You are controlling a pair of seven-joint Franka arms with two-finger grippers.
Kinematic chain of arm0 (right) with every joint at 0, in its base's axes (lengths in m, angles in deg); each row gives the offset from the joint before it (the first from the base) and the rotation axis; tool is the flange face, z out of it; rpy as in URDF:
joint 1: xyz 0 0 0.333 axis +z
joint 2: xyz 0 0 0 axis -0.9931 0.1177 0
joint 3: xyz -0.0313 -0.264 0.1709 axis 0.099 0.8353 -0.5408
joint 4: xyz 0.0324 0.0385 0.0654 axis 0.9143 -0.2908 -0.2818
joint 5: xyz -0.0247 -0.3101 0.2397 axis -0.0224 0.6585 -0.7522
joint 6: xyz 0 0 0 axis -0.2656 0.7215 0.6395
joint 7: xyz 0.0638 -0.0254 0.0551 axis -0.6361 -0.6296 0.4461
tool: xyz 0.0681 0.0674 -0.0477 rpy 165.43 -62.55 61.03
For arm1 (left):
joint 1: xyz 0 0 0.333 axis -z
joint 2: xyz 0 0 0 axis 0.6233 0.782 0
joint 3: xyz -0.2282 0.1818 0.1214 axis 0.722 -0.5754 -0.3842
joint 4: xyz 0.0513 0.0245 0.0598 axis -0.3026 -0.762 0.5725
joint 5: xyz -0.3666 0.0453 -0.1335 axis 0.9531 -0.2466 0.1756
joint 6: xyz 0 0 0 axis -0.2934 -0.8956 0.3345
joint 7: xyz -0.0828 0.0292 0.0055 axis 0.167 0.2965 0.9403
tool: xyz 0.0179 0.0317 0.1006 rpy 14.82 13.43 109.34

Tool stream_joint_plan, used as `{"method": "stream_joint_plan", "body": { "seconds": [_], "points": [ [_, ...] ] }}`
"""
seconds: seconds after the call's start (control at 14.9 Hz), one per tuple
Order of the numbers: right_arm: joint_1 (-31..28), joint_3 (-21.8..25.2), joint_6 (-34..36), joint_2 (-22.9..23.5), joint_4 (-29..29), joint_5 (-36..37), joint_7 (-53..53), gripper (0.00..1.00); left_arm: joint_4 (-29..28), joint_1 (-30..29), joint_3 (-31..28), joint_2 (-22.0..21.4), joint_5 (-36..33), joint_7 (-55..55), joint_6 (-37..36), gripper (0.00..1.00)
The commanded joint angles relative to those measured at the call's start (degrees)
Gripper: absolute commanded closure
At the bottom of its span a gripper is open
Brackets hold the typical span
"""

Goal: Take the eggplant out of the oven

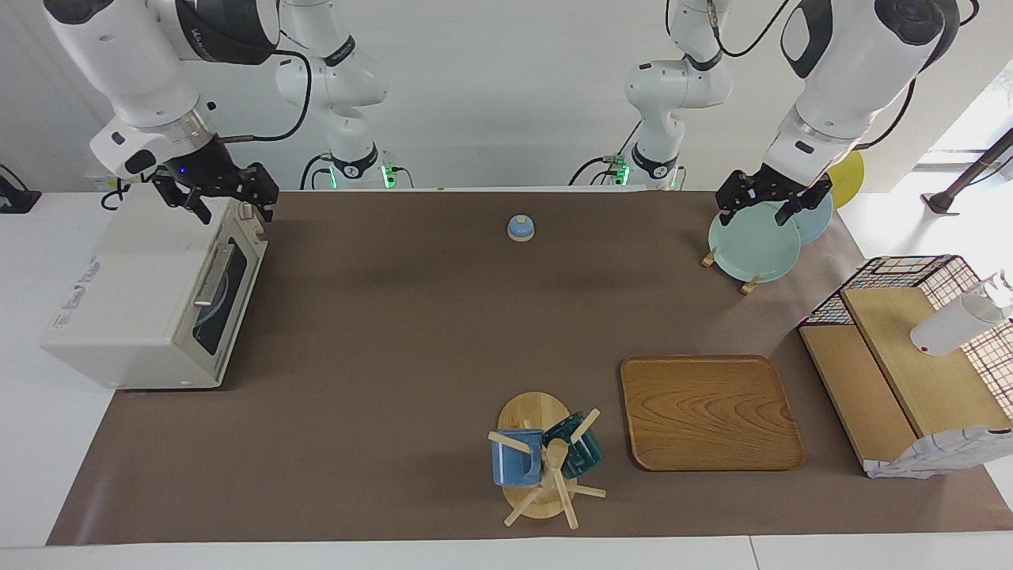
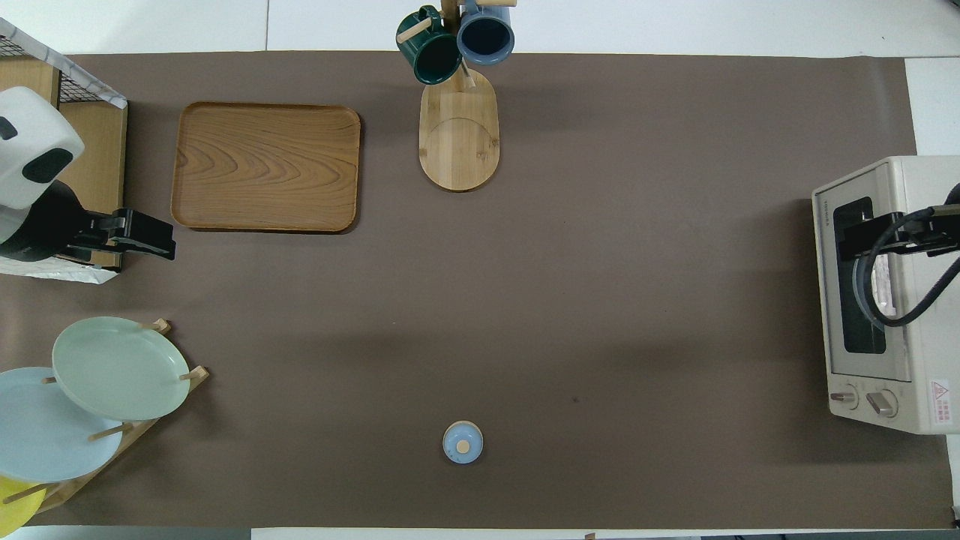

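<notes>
Matt cream oven (image 1: pixel 150 297) with dark glass door; smooth-grained wooden tray (image 1: pixel 710 412).

Oven (image 2: pixel 885 292): small dark brand word up the front panel's edge by the door, overhead view, too small to read w/ certainty. Red-and-white warning sticker w/ triangle sign at lower front corner near the knobs; its text illegible. Faded print on oven top, facing view, unreadable.

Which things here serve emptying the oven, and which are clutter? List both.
Job: oven, its door shut; right hand, open over it. No eggplant shows.
Clutter: wooden tray, mug rack, plates, bell, wire basket; left hand waits over the gap between tray and plates.
</notes>
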Motion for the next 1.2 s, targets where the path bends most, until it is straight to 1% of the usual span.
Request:
{"method": "stream_joint_plan", "body": {
  "seconds": [0.0,0.74,0.8,0.87,0.94,1.0,1.14],
  "points": [
    [0.12,-0.08,0.49,-0.41,-0.53,0.78,1.12,0.00,-0.06,-0.47,0.23,-0.15,-0.53,0.79,0.66,0.00],
    [-0.67,0.09,-0.31,-1.02,-0.88,-0.09,1.12,0.00,-0.06,-0.47,0.23,-0.15,-0.53,0.79,0.66,0.00],
    [-0.58,0.10,-0.48,-1.02,-0.88,-0.27,1.55,0.08,-0.06,-0.47,0.23,-0.15,-0.53,0.79,0.66,0.00],
    [-0.32,0.10,-0.48,-1.02,-0.88,-0.10,2.52,0.65,-0.06,-0.55,0.23,-0.15,-0.53,0.79,0.66,0.00],
    [-0.32,0.10,-1.00,-1.20,-1.66,0.16,3.22,0.84,-0.06,-0.55,0.23,-0.15,-0.53,0.79,0.66,0.00],
    [-0.58,0.10,-2.49,-1.55,-2.80,0.16,4.19,1.00,-0.06,-0.47,0.23,-0.15,-0.53,0.79,0.75,0.00],
    [-1.11,0.27,-7.14,-3.21,-7.01,0.78,5.77,1.00,-0.06,-0.47,0.23,-0.15,-0.53,0.79,0.57,0.00]
  ]
}}
